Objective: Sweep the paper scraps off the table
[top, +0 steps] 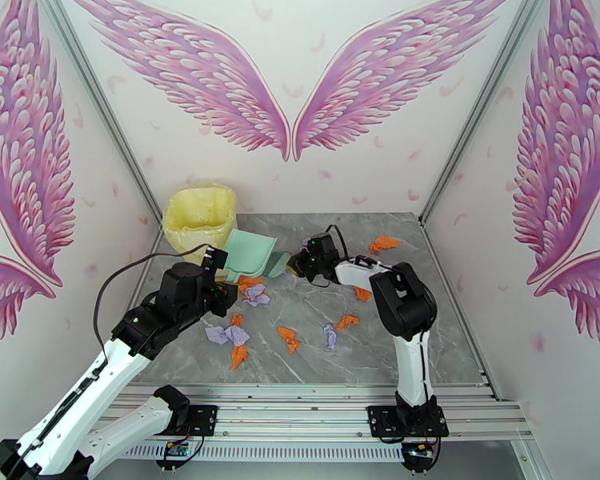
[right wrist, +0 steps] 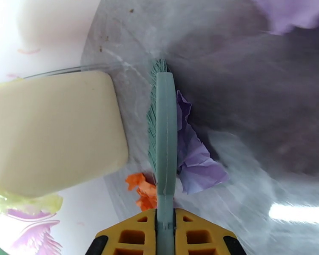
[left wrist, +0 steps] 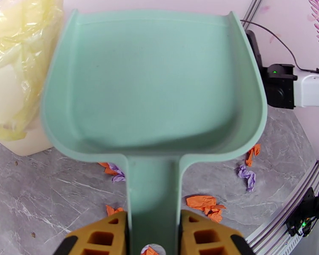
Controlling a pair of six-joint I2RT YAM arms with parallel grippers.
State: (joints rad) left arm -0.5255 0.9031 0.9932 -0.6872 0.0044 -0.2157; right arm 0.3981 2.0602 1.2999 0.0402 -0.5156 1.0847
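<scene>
Left hand (left wrist: 153, 236) is clamped on the handle of the green dustpan (left wrist: 155, 81), whose tray is empty. Right hand (right wrist: 166, 234) is closed on the brush (right wrist: 166, 124), which appears to press against a lavender scrap (right wrist: 193, 158), though that view is blurred. The paper scraps (top: 289, 338) lie scattered across the grey surface (top: 428, 346), so the sweeping is judged barely begun, with nearly all collection outstanding

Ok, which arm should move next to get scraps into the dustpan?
Right, likely: the right gripper clamps the brush beside a purple scrap; the left gripper only holds the empty dustpan by its handle.
</scene>
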